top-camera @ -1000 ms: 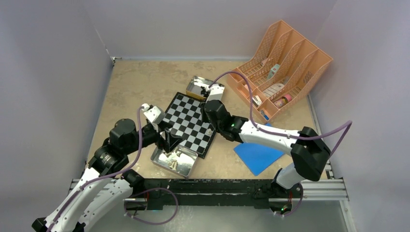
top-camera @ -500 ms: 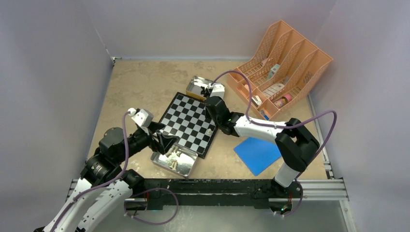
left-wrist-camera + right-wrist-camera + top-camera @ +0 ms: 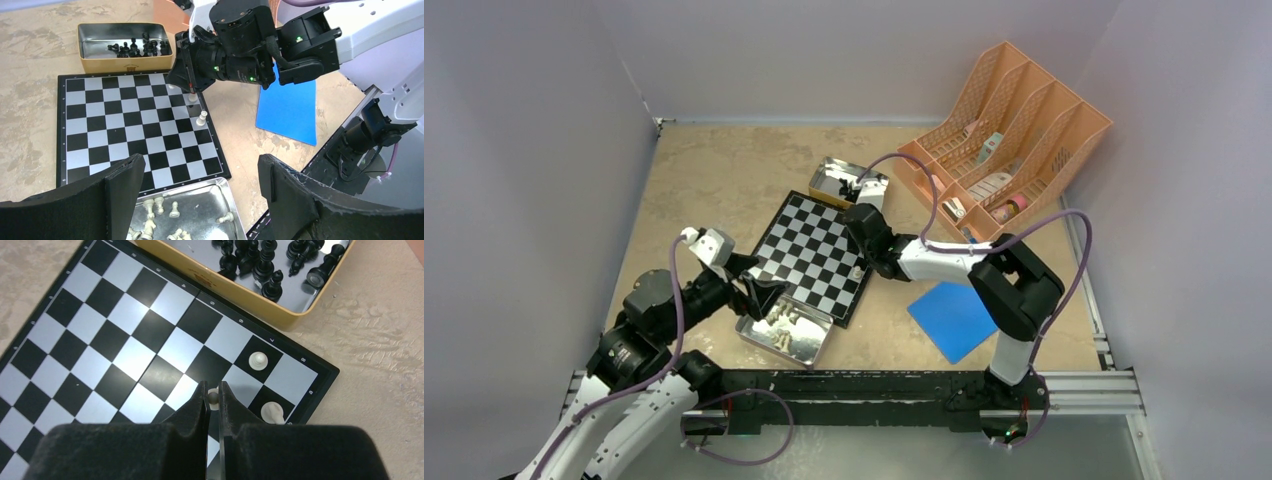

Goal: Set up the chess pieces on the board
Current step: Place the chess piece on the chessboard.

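- Trouble brewing at the right edge of the board (image 3: 125, 357): right jaws pinched narrow on a small cream pawn (image 3: 213, 396), low over a square just beside two standing cream pieces (image 3: 258, 360).
- Could topple either neighbour on pulling away, with so little room between finger and piece.
- Might leave the pawn straddling two squares, or tip it over if released while tilted.
- Cannot tell whether the pawn's base is touching the board; hidden under the fingers.
- Left jaws spread wide, holding nothing, poised above the near tin (image 3: 200, 197) of loose cream pieces (image 3: 172, 210).
- Jumbled, lying-down pieces there: easy to grab two at once or pinch one sideways.
- Risk of an arm-on-arm clash over that same board corner.
- Black pieces (image 3: 260, 265) all waiting in the far tin (image 3: 235, 290); plenty of chances left for a slip.
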Available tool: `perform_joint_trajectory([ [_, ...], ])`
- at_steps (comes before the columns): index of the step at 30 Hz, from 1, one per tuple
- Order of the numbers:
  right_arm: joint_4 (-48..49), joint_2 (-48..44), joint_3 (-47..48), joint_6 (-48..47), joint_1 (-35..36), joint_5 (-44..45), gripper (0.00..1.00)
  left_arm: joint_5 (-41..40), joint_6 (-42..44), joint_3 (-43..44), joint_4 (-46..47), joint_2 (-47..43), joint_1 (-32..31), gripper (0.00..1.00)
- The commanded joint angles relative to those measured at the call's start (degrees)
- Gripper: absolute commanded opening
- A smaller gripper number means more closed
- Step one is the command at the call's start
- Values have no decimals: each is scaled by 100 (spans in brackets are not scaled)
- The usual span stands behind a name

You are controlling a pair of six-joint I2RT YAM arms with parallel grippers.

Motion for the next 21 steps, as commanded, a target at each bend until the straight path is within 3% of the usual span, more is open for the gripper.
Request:
perform_joint_trajectory([
  [1,273,102,98,121,-116,116,8,-68,-109,3,87,-81,-4,84],
  [21,368,408,26,185,-253,10,9,-86,-133,-12,89,-157,2,84],
])
